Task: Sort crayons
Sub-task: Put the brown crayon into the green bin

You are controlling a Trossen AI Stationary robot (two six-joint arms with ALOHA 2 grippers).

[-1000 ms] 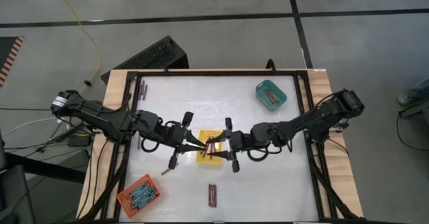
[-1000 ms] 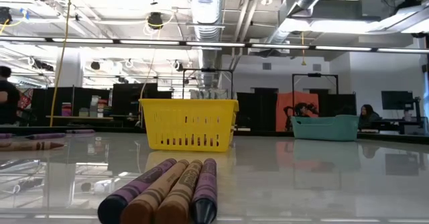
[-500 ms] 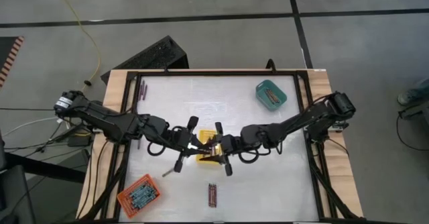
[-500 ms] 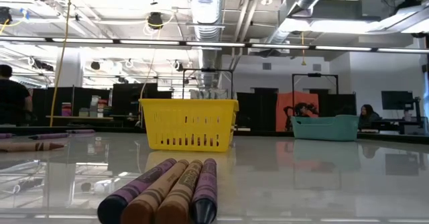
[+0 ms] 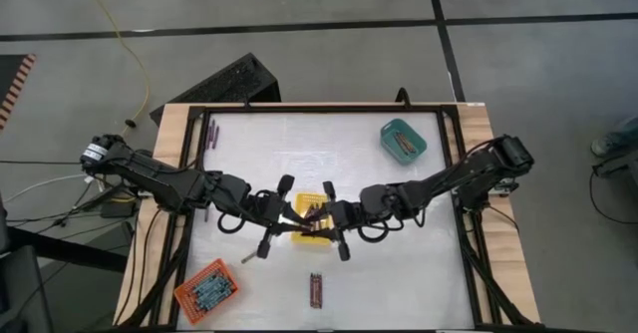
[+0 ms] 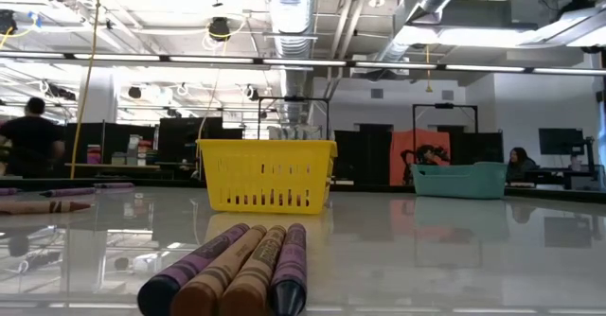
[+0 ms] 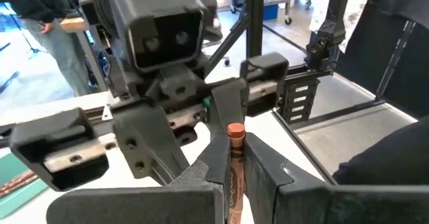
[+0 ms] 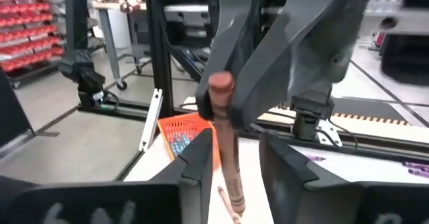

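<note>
Left wrist view, left claw [image 7: 234, 184] gripping brown crayon [image 7: 234, 158]

In the high view, the centre of the frame is blocked: the left gripper [image 5: 290, 216] and the right gripper [image 5: 317, 219] meet tip to tip over the small yellow plastic tray [image 5: 312, 235]. A teal plastic tray [image 5: 403, 140] takes the upper right of the white tabletop [image 5: 299, 144], an orange plastic tray [image 5: 206, 288] the lower left. A cluster of dark crayons [image 5: 315, 288] lies at bottom centre. The upper middle and lower right stay open.
</note>
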